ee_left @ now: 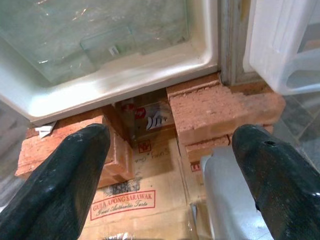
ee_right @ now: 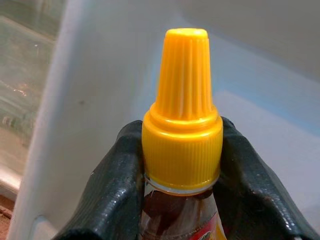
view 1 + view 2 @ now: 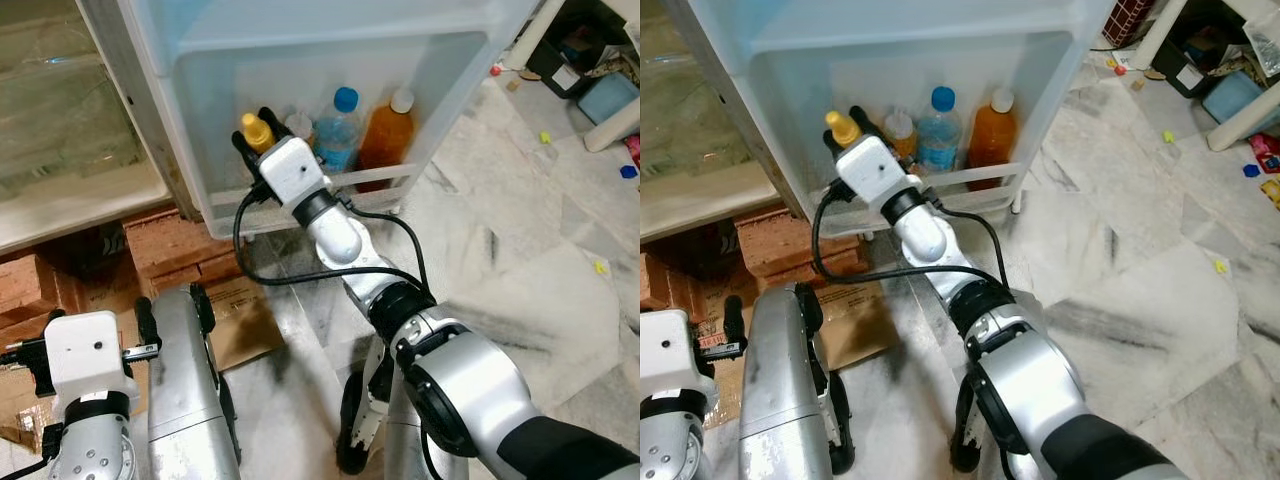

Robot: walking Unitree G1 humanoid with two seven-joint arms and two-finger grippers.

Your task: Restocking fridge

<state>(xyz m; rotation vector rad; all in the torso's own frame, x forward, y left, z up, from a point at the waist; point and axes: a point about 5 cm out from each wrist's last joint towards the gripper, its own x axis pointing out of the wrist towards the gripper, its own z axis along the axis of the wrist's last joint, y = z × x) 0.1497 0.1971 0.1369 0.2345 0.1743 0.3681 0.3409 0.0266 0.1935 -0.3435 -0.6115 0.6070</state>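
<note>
My right gripper (image 3: 256,133) reaches into the bottom shelf of the open fridge door (image 3: 300,70) and is shut on a sauce bottle with a yellow cap (image 2: 182,107), its fingers (image 2: 117,190) clamping the cap itself. In that shelf stand a small white-capped bottle (image 3: 298,124), a blue-capped water bottle (image 3: 337,128) and an orange drink bottle (image 3: 387,135). Low on the left my left gripper (image 1: 170,170) hangs open over cardboard and bricks, holding nothing.
The fridge's glass shelves (image 3: 60,110) show at the left. Red bricks (image 3: 170,245) and flattened cardboard boxes (image 3: 240,320) lie under the fridge. Marble floor (image 3: 520,260) spreads to the right, with small toys and white furniture legs (image 3: 615,125) at the far right.
</note>
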